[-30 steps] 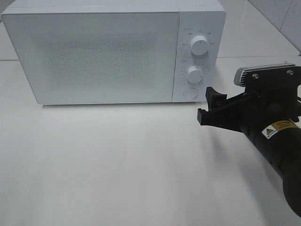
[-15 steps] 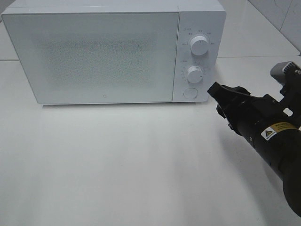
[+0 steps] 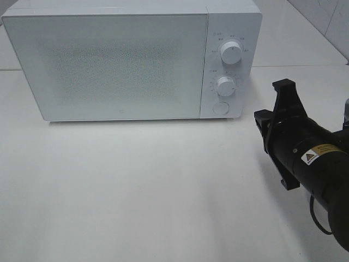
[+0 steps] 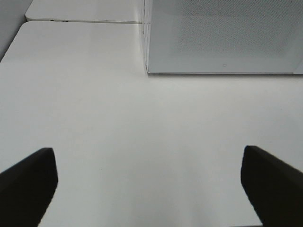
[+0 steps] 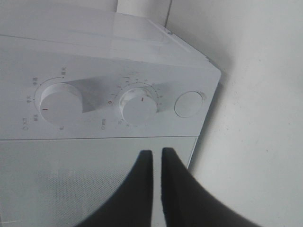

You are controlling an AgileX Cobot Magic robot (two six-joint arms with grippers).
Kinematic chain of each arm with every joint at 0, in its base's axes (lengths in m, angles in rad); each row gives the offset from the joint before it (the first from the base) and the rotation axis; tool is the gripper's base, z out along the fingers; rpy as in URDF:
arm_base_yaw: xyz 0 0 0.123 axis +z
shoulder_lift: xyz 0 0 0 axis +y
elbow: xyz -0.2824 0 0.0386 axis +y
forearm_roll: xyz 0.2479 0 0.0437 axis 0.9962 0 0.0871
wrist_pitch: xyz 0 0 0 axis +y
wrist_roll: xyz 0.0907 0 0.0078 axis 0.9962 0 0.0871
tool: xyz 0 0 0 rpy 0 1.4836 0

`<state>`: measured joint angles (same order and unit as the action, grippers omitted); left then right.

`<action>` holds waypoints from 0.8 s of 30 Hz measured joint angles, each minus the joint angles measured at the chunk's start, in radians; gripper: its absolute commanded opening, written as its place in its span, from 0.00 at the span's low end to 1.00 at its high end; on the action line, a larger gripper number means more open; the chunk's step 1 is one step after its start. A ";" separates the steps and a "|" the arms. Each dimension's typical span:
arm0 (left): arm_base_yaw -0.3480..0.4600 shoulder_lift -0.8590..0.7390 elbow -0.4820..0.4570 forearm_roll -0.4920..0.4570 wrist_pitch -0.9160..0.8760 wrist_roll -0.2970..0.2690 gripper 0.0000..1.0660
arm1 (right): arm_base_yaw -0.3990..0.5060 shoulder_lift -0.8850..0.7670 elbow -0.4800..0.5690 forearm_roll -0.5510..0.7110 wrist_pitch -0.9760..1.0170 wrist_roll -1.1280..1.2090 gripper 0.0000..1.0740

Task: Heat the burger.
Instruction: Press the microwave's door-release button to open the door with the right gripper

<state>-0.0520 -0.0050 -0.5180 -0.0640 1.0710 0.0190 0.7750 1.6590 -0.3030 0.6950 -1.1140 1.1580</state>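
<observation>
Seeing right hand (image 5: pixel 156 152) with fingers pressed together on nothing, hanging over the bench (image 3: pixel 136 191) just off the right front corner of the microwave (image 3: pixel 131 6). Pointed at the control panel (image 3: pixel 218 33) with its upper knob (image 3: pixel 232 53), lower knob (image 3: pixel 225 85) and round button (image 3: pixel 220 107), touching none. Seeing left hand (image 4: pixel 147 151) with fingers spread wide and nothing between them, low over the bench, facing the microwave's left front corner and well apart from it. Can't tell where the burger is: out of sight in all three views, with the frosted door (image 3: pixel 109 65) shut.
</observation>
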 measured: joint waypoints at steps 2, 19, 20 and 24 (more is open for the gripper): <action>0.000 0.000 0.000 0.000 0.000 0.000 0.92 | 0.000 0.000 0.000 0.000 0.013 0.069 0.00; 0.000 0.000 0.000 0.000 0.000 0.000 0.92 | -0.001 0.027 0.000 0.018 0.050 0.152 0.00; 0.000 0.000 0.000 0.000 0.000 0.000 0.92 | -0.001 0.041 -0.001 0.018 0.049 0.157 0.00; 0.000 0.000 0.000 0.000 0.000 0.000 0.92 | -0.001 0.084 -0.018 0.025 0.050 0.178 0.00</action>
<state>-0.0520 -0.0050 -0.5180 -0.0640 1.0710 0.0190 0.7740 1.7430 -0.3210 0.7200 -1.0640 1.3360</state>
